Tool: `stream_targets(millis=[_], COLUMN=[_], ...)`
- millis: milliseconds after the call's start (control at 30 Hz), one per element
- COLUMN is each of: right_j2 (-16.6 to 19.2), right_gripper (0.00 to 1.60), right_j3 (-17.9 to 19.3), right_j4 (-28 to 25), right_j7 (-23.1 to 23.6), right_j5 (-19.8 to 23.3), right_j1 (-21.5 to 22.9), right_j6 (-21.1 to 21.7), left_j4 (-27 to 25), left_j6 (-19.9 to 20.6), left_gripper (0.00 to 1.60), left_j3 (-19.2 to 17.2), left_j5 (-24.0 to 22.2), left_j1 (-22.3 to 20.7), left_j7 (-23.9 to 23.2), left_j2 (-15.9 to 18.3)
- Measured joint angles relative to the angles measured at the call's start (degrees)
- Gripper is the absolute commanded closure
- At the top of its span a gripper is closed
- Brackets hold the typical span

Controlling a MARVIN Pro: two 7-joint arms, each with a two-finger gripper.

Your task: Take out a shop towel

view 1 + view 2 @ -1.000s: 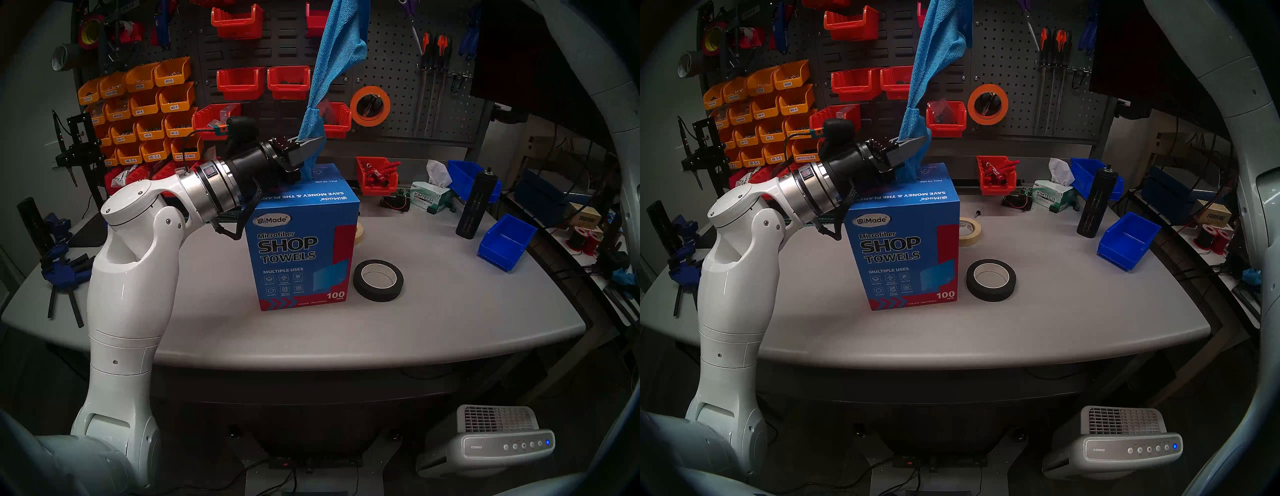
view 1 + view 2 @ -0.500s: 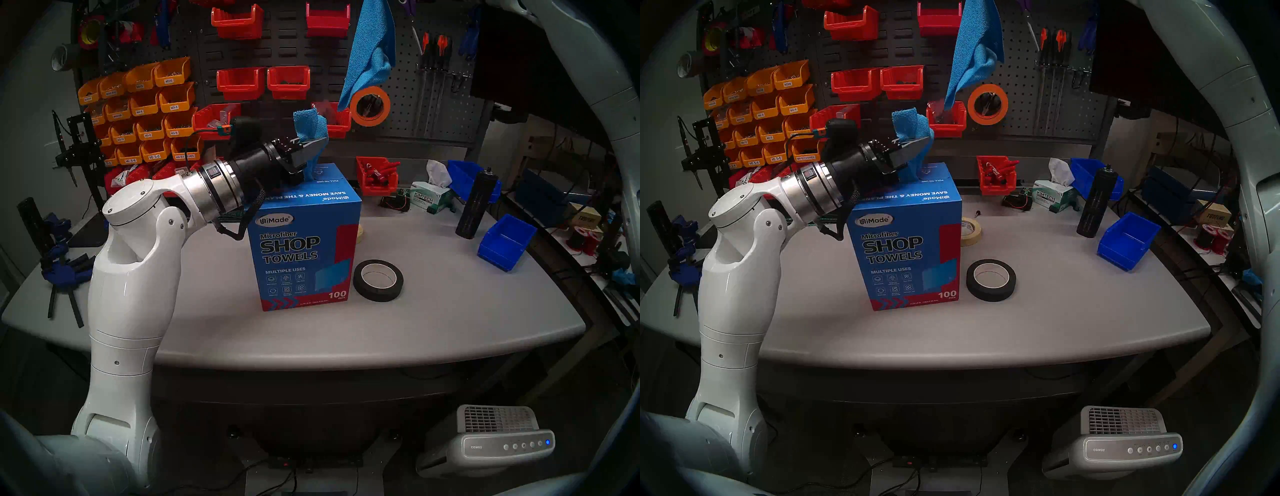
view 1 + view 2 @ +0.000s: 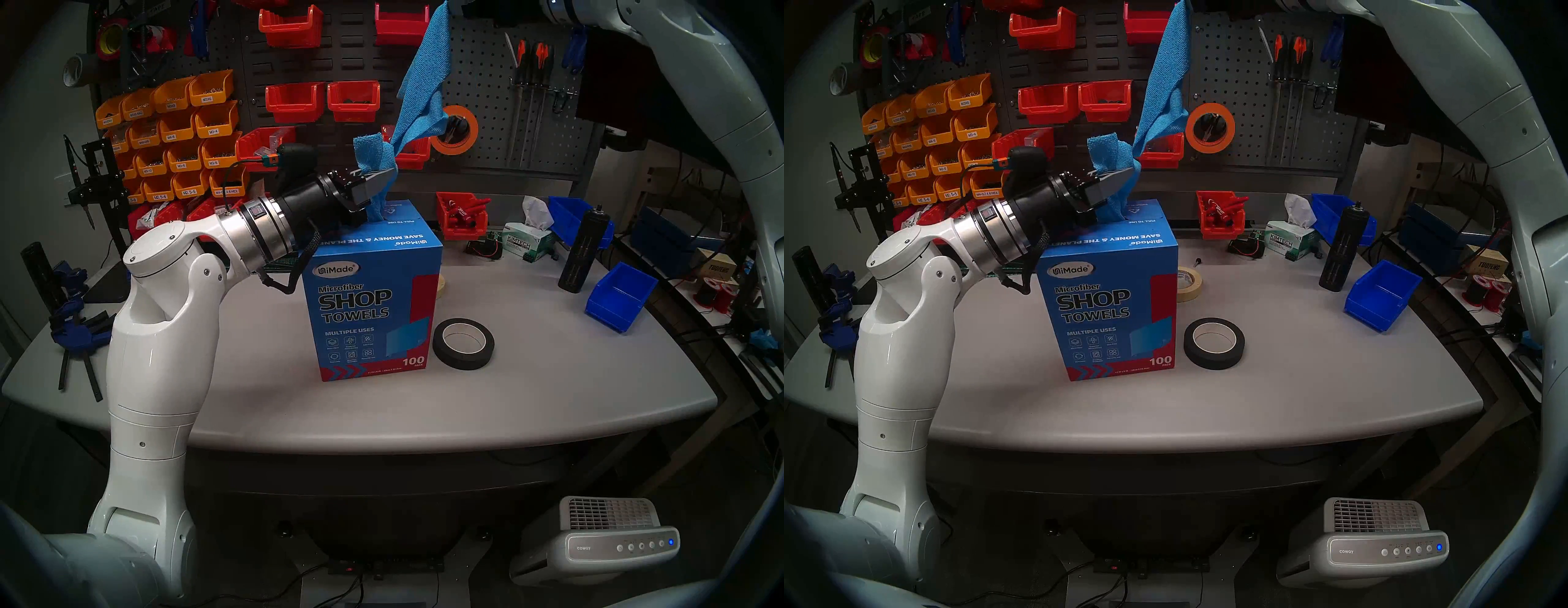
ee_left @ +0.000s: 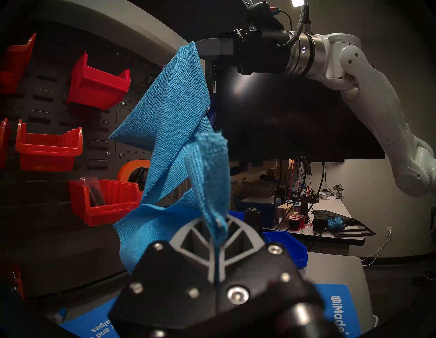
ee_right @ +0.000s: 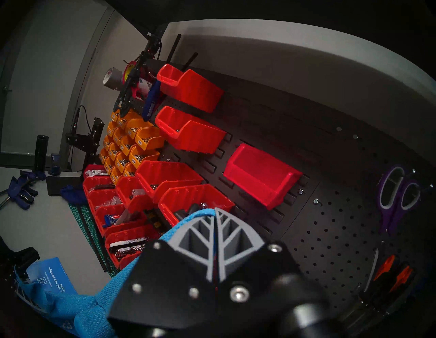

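you've got the towel [image 3: 426, 80] free: a second ago it ran taut into the carton [image 3: 373, 293]. right gripper [image 4: 200, 48] pinches it high above; left gripper [image 3: 388, 176] pinches the next sheet [image 3: 373, 155].

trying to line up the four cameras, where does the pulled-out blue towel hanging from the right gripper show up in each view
Head left: towel, top centre, hanging in front of the pegboard.
Head right: towel, top centre, a little further left.
Left wrist: towel, centre, hanging from the right gripper at the top.
Right wrist: towel, bottom left, trailing down from the shut fingers.
Shared landmark: the towel box, in all four.
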Motion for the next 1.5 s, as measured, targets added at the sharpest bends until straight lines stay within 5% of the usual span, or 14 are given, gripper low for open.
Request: stream_targets(millis=[867,1500], right_j2=[16.07,27.28], right_gripper=[1.60,1.60], right_j3=[7.38,12.18], right_j4=[-16.55,-25.46], right_j7=[-2.61,-5.94], right_j5=[6.53,13.80], right_j1=[-8.39,-18.12], right_j6=[7.04,6.16], left_j4=[0.15,-0.22], left_j6=[0.03,0.85], left_gripper=[1.60,1.60], left_j3=[0.06,0.87], left_j5=[-0.13,-0.12], left_j1=[-0.07,-0.31], left_j7=[-1.16,-1.02], left_j2=[-0.02,-0.06])
